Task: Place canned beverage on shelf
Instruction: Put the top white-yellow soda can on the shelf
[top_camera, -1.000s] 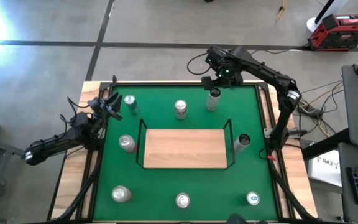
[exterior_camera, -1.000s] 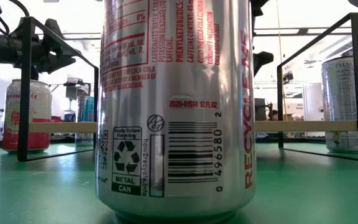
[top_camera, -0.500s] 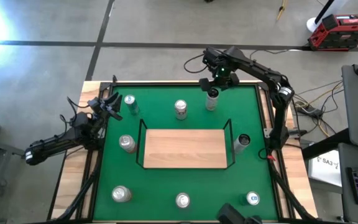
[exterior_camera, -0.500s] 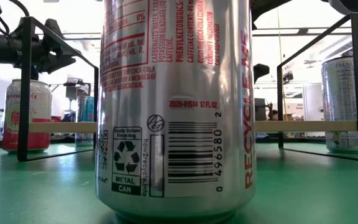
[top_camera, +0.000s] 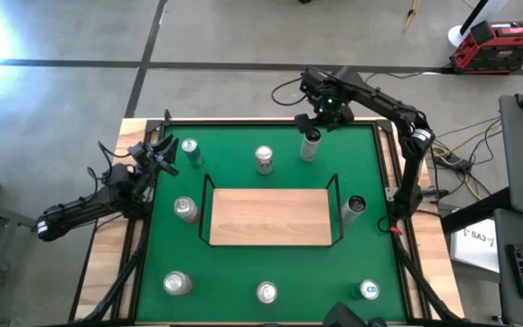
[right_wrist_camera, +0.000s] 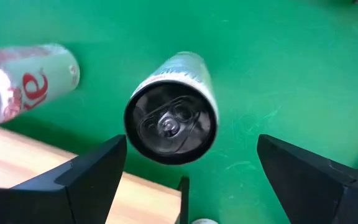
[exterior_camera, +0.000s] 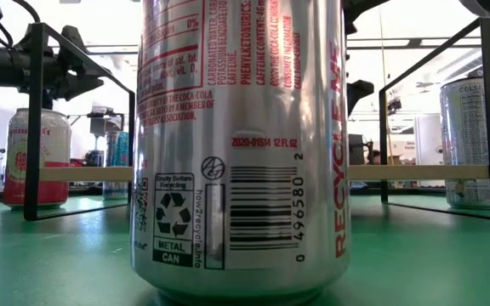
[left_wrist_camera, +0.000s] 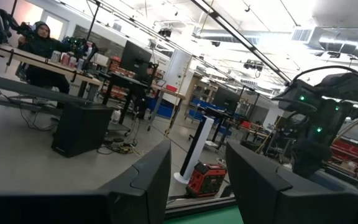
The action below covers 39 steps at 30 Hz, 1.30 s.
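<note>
Wood shelf (top_camera: 271, 216) mid-tabletop is bare, so nothing's placed yet. Right end effector (top_camera: 313, 124) hangs spread wide above a can (top_camera: 310, 143) near the far edge, not gripping. Left end effector (top_camera: 159, 154) waits partly open at the left edge.

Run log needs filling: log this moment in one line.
right pincer: open above upright silver can | left pincer: partly open, table edge | light-wood shelf: bare
</note>
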Tool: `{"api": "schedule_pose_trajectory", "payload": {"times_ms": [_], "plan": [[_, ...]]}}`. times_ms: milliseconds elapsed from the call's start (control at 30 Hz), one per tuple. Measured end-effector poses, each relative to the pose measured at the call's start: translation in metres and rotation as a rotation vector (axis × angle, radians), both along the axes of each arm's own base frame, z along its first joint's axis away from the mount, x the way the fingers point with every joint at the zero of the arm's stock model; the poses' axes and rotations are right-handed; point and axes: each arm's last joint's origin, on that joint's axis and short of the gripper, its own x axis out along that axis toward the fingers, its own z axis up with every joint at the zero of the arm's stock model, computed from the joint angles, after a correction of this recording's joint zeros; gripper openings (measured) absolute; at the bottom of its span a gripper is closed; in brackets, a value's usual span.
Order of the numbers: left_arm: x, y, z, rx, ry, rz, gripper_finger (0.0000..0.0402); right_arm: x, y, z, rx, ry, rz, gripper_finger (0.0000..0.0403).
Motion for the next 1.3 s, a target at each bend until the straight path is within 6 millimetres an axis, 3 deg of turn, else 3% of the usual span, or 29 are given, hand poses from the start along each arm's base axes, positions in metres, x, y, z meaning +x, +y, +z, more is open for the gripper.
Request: {"api": "schedule_pose_trajectory", "payload": {"times_ms": [433,1033,1167,1300], "plan": [[0.000,0.000,0.000,0.000,0.000,0.000,0.0137,0.001,0.003,-0.009,0.008,-0.004,0.198,0.0352],[0.000,0.000,0.000,0.000,0.000,0.000,0.0137,0.016,-0.012,-0.046,0.069,0.019,0.225,0.0351],[0.000,0.000,0.000,0.000,0.000,0.000,0.0137,0.016,-0.016,-0.051,0.089,0.033,0.160,0.0329],[0.000,0.000,0.000,0.000,0.001,0.000,0.0137,0.016,-0.017,-0.052,0.096,0.036,0.133,0.0273]]}}
